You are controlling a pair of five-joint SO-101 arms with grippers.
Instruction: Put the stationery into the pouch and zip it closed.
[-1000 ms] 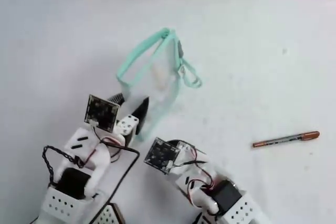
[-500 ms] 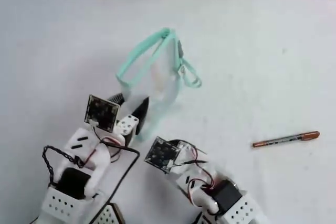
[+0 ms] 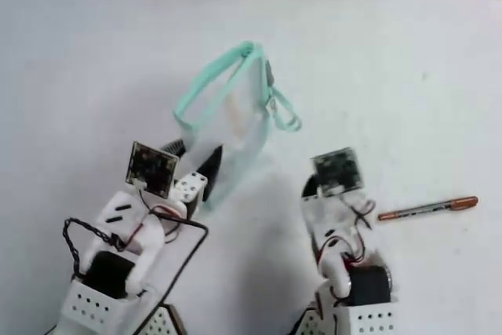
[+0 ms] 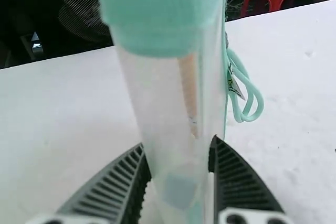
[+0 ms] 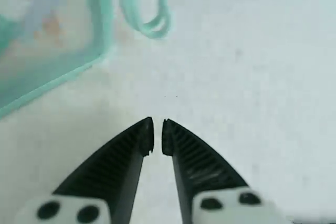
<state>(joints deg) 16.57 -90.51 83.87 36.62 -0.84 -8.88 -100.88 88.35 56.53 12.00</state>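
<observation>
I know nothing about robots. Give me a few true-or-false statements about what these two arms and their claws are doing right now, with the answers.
1. The left claw grips the pouch by one end. True.
2. The right claw is holding the pen. False: it is shut and empty, and the pen lies on the table, apart from the pouch.
3. The pouch has red trim. False: it is clear with mint-green trim.
4. A green cord loop hangs off the pouch. True.
</observation>
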